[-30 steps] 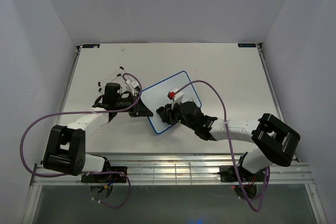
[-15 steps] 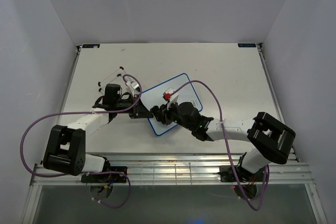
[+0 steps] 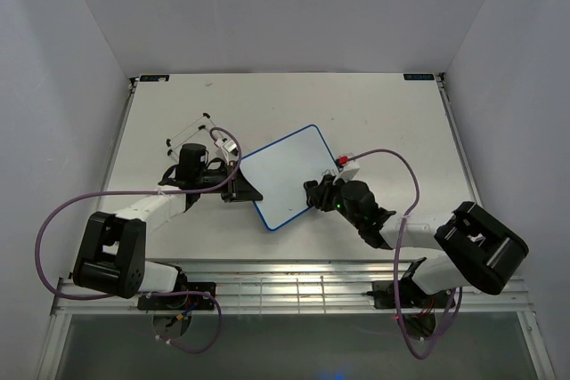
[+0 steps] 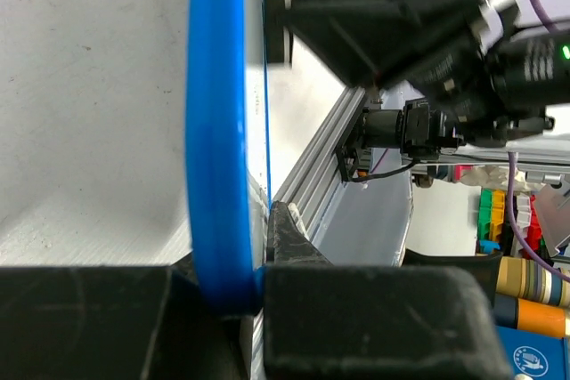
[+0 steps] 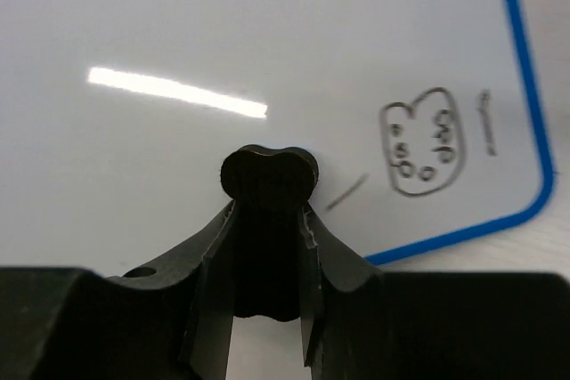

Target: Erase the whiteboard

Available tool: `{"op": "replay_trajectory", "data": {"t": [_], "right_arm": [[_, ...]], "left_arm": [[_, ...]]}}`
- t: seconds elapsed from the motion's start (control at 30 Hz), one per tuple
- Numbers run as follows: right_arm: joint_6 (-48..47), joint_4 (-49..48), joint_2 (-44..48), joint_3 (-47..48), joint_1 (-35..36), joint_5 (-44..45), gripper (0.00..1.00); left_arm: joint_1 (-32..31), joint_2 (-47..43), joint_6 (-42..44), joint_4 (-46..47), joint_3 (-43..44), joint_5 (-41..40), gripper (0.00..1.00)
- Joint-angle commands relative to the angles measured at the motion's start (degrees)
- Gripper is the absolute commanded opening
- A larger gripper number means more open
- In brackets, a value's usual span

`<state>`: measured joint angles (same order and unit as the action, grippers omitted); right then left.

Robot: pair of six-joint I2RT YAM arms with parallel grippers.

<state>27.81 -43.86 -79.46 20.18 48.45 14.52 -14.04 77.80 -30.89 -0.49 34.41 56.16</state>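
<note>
"Top external view, from the left: what's holding the board?"

"Past the thin wire stand (image 3: 191, 131) at the far left, the left claw (image 3: 239, 186) is clamped on the near-left edge of the whiteboard (image 3: 283, 171). The left wrist view shows the blue rim pinched tight between its two fingers. The board sits mid-worktop (image 3: 383, 122), turned diagonally. Whether it lies quite flat I cannot tell."

"And what has changed?"

"A second ago the right claw (image 3: 313, 191) was over the middle of the board, and half a second ago over its left part. Now it has drawn back to the near-right edge, so most of the white face shows from above and looks bare."

"So the job is finished?"

"I'd judge not quite. In the right wrist view that claw is closed narrowly on the black eraser (image 5: 267, 175), which hangs over the board or presses on it, I cannot tell which. To its right a short stroke (image 5: 346, 191) and a small looped scribble (image 5: 423, 141) remain near the rounded corner, just inside the rim."

"Meaning?"

"Most of the surface seems wiped. One more pass rightward over that corner is probably needed while the left claw steadies the board."
</note>
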Motion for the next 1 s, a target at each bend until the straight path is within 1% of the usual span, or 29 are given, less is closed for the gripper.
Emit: {"op": "replay_trajectory", "data": {"t": [0.0,0.07,0.13,0.17,0.2,0.23,0.3,0.33,0.4,0.43,0.53,0.63,0.77,0.8,0.9,0.97], "right_arm": [[-0.04,9.4,-0.17,-2.43,-6.68,4.29,0.08],[-1.27,9.58,0.53,-2.26,-9.68,4.02,0.08],[-2.49,9.14,0.97,-1.38,-10.91,1.31,0.08],[-4.59,8.1,1.15,-1.29,-10.83,-0.36,0.08],[-5.13,6.08,1.41,-1.55,-10.57,-6.38,0.08],[-5.66,-0.81,1.41,-3.29,-9.09,-9.48,0.08],[-6.45,-5.08,1.41,-4.1,-5.93,-13.8,0.08],[-7.15,-6.84,0.98,-4.01,-1.73,-13.91,0.08],[-8.38,-8.26,0.54,-2.7,2.86,-13.82,0.08],[-8.82,-8.87,-0.33,-2.17,7.06,-13.65,0.08],[-8.39,-11.33,-1.57,-0.59,13.4,-12.42,0.08],[-7.6,-12.92,-2.63,0.9,17.54,-11.19,0.08],[-8.39,-10.55,-4.65,4.25,18.61,-9.26,0.08],[-8.65,-9.85,-5.09,4.6,18.53,-7.42,0.08],[-9.36,-8.26,-5.27,3.56,16.78,-4.77,0.08],[-8.31,-8.35,-4.22,1.45,13.62,-3.98,0.08]], "left_arm": [[-0.28,-1.51,-1.36,1.02,0.04,7.91,0.0],[-0.37,-1.16,-1.36,1.02,0.13,8.0,0.0],[-0.37,-0.81,-1.36,1.02,0.13,8.17,0.0],[-0.28,-0.81,-1.36,1.02,0.13,8.09,0.0],[-0.28,-0.63,-1.36,1.11,0.13,8.0,0.0],[-0.28,-0.63,-1.45,1.19,0.13,7.82,0.0],[-0.37,-0.46,-2.06,1.72,0.13,7.65,0.0],[-0.37,-0.37,-2.33,1.9,0.04,7.65,0.0],[-0.28,-0.02,-2.94,2.33,0.13,7.56,0.0],[-0.37,-0.02,-3.12,2.42,0.13,7.56,0.0],[-0.37,0.07,-3.56,2.69,-0.14,7.38,0.0],[-0.28,0.16,-3.56,2.69,-0.31,7.38,0.0],[-0.28,0.51,-3.65,2.86,-0.05,8.0,0.0],[-0.28,0.51,-3.65,2.95,0.04,8.09,0.0],[-0.28,0.51,-3.82,3.39,-0.14,8.87,0.0],[-0.28,0.69,-3.91,3.74,-0.31,10.19,0.0]]}}
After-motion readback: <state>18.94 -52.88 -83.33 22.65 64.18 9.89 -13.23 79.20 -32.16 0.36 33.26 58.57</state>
